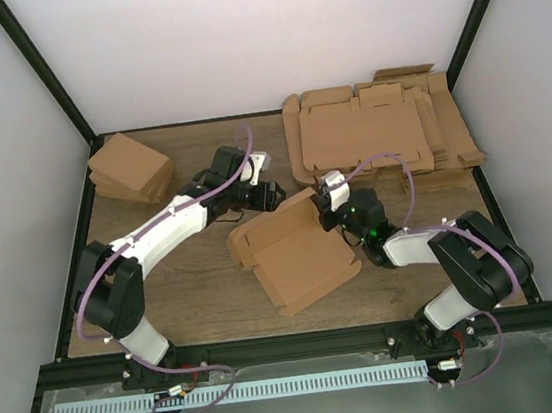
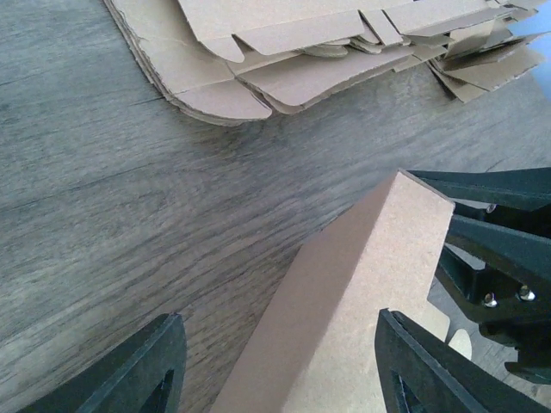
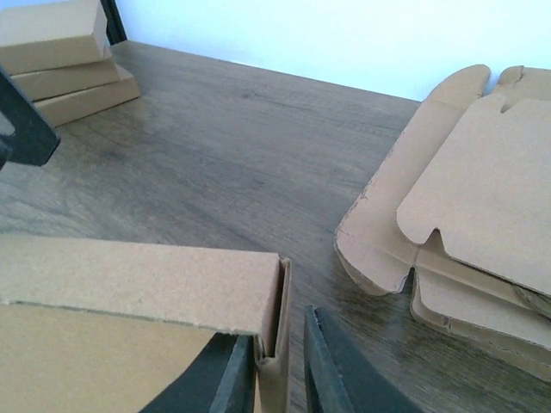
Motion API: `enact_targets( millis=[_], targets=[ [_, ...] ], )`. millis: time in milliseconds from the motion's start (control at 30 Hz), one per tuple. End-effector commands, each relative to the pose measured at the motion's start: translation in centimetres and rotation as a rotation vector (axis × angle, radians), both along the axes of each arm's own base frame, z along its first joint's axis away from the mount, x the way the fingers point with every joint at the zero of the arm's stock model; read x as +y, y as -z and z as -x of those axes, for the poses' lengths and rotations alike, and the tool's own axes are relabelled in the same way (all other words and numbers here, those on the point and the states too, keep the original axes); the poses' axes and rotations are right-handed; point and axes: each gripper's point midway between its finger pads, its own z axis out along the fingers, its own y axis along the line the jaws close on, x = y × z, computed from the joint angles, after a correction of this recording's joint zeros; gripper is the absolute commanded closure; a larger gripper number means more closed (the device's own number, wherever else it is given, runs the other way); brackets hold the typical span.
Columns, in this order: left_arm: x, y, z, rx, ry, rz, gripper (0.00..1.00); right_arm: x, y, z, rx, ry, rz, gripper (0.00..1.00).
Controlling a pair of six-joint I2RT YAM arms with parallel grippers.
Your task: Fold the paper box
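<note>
**Paper box** [image 1: 296, 249]: plain brown, partly folded, one wall raised, lying at centre of frame on the wooden table [image 1: 206, 296].
**Right gripper** [image 1: 330, 202]: at the box's upper right corner, clenched on the corner wall, one finger on either side.
**Left gripper** [image 1: 267, 195]: at the box's upper edge, released, fingers spread wide astride the raised wall.
**Flat sheet stack** [image 1: 378, 133]: upper right.
**Folded-box pile** [image 1: 130, 169]: upper left

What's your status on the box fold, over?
Left tool open, straddling a raised wall. Right tool pinched on the paper box corner. Half-formed, mid-table. Nothing in the way; flat sheets and finished boxes sit apart.
</note>
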Motion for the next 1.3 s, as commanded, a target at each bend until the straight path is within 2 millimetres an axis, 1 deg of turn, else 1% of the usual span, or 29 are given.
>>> enact_targets(
  millis=[0,67,167,333,367,433,533,633,667,733,867,900,1000,1033,1100,1167,1233,1267],
  targets=[
    [-0.4,-1.0,-0.2,-0.022,0.028,0.024,0.37,0.2,-1.8,-1.1,-0.067,0.027,-0.019,0.87],
    [-0.2,-1.1,-0.2,-0.029,0.019,0.022,0.37,0.0,-1.5,-1.3,-0.060,0.043,-0.020,0.93],
    [0.4,-1.9,-0.1,-0.054,-0.012,0.033,0.33,-0.2,-1.4,-1.4,-0.051,0.064,-0.025,0.99],
    [1.9,-3.8,0.5,-0.122,-0.082,0.061,0.29,-0.7,-1.2,-1.5,-0.050,0.101,-0.029,0.99],
    [2.3,-4.4,0.7,-0.144,-0.098,0.065,0.28,-0.7,-1.2,-1.5,-0.053,0.103,-0.027,0.99],
    [3.2,-5.0,1.0,-0.169,-0.124,0.068,0.28,-0.8,-1.1,-1.4,-0.055,0.109,-0.021,0.96],
    [4.4,-5.6,1.7,-0.198,-0.160,0.066,0.24,-1.0,-1.3,-1.1,-0.068,0.108,-0.020,0.86],
    [6.0,-6.3,2.3,-0.230,-0.209,0.053,0.18,-1.2,-1.7,-0.5,-0.084,0.102,-0.027,0.72],
    [6.9,-6.6,2.5,-0.242,-0.240,0.039,0.16,-1.3,-2.0,-0.2,-0.089,0.102,-0.035,0.68],
    [8.3,-6.9,3.2,-0.258,-0.281,0.028,0.13,-1.7,-2.1,0.6,-0.087,0.095,-0.046,0.56],
    [10.8,-7.5,4.8,-0.287,-0.352,0.022,0.07,-2.5,-2.4,3.1,-0.087,0.066,-0.066,0.34],
    [11.4,-7.6,5.2,-0.294,-0.367,0.023,0.06,-2.8,-3.0,3.7,-0.101,0.063,-0.078,0.28],
    [12.7,-8.1,6.3,-0.318,-0.405,0.048,0.00,-3.5,-3.6,5.2,-0.113,0.051,-0.085,0.06],
    [13.0,-8.0,6.6,-0.324,-0.414,0.056,0.00,-3.7,-3.8,5.7,-0.113,0.047,-0.097,0.02],
    [13.6,-7.9,7.1,-0.329,-0.431,0.067,0.00,-3.9,-4.4,6.6,-0.118,0.037,-0.117,0.00],
    [14.0,-7.6,7.5,-0.319,-0.452,0.073,0.00,-4.6,-5.4,7.1,-0.130,0.057,-0.160,0.00],
    [14.3,-6.9,7.8,-0.292,-0.472,0.079,0.00,-5.3,-5.9,7.4,-0.113,0.094,-0.211,0.00],
    [14.5,-6.4,7.9,-0.275,-0.485,0.081,0.00,-6.0,-5.7,7.3,-0.082,0.140,-0.252,0.00]
  ],
)
